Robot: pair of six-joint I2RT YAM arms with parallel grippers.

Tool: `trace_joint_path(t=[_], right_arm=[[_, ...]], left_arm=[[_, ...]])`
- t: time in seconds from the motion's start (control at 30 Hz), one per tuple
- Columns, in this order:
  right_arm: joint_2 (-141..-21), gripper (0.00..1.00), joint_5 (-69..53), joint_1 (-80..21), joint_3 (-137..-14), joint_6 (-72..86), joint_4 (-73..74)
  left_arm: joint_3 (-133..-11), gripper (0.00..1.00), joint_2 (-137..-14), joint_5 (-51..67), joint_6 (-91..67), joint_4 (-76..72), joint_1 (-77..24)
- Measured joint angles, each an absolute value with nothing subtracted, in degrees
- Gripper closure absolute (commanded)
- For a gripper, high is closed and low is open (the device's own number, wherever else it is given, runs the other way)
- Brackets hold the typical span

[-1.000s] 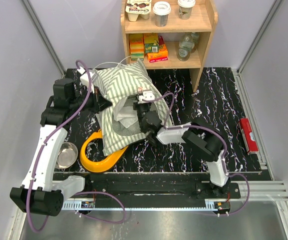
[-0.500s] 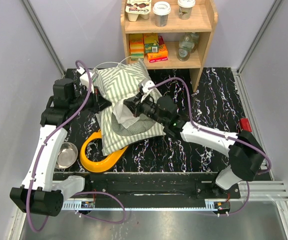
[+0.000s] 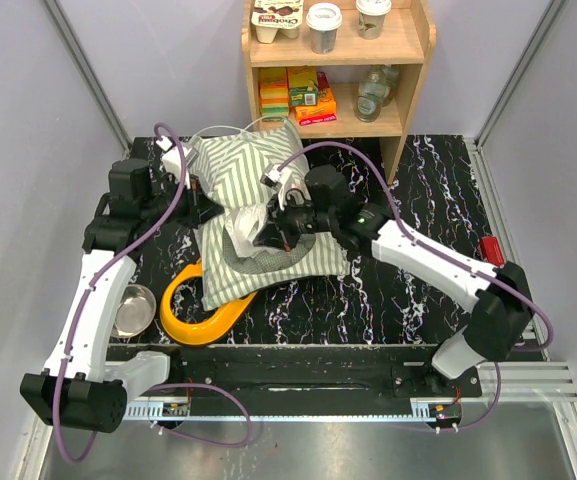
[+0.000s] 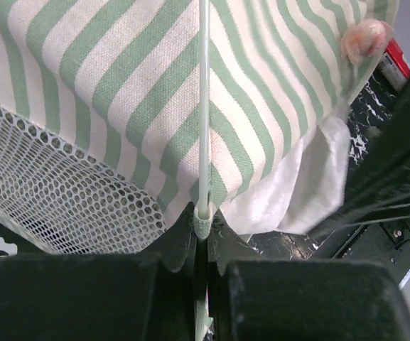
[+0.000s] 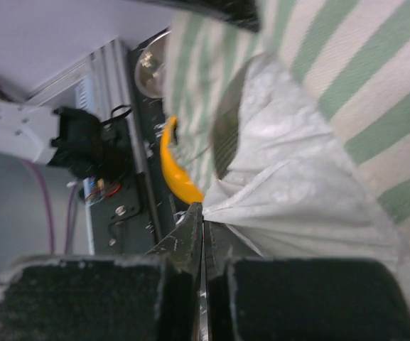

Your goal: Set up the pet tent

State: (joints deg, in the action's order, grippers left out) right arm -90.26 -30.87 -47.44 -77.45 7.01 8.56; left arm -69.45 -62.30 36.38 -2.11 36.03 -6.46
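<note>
The pet tent (image 3: 236, 178) lies crumpled at the table's middle left: sage-green-and-white striped fabric (image 4: 119, 85) with a white mesh panel (image 4: 55, 206) and a white lining (image 5: 311, 192). My left gripper (image 3: 206, 203) reaches in from the tent's left side. In the left wrist view this gripper (image 4: 202, 217) is shut on the green sleeve end of a thin white pole (image 4: 203, 106) running up over the stripes. My right gripper (image 3: 271, 228) comes from the right over the tent's middle. Seen from the right wrist, it (image 5: 203, 207) is shut on a bunched corner of the white lining.
A yellow ring-shaped bowl holder (image 3: 193, 312) lies partly under the tent's near edge, with a steel bowl (image 3: 133, 308) to its left. A wooden shelf (image 3: 338, 70) with boxes, cups and jars stands behind the tent. A red object (image 3: 496, 270) lies at the table's right edge.
The right arm has unfolded and swung out to the right; its gripper has drawn the white lining toward the near edge, away from the shelf. The left arm has hardly moved.
</note>
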Motion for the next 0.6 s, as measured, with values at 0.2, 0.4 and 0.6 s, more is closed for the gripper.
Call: trace_joint_path(t=[0.2,0.4,0.6], right_arm=[[-84.82,0.76,-42.13,-47.40,-79.15,4.75,17.17],[-80.29,0.68,-47.81,-47.46,-79.46,1.65,21.82],[-75.77,0.38,-34.30,-47.62,-74.17,0.30,23.38]], left_arm=[[-68.73,1.00,-62.37,35.88,-1.45,35.51,-6.52],[-68.73,1.00,-62.37,35.68,-1.41,35.22,-6.57],[-68.73,1.00,-62.37,35.70,-1.43,35.18,-6.57]])
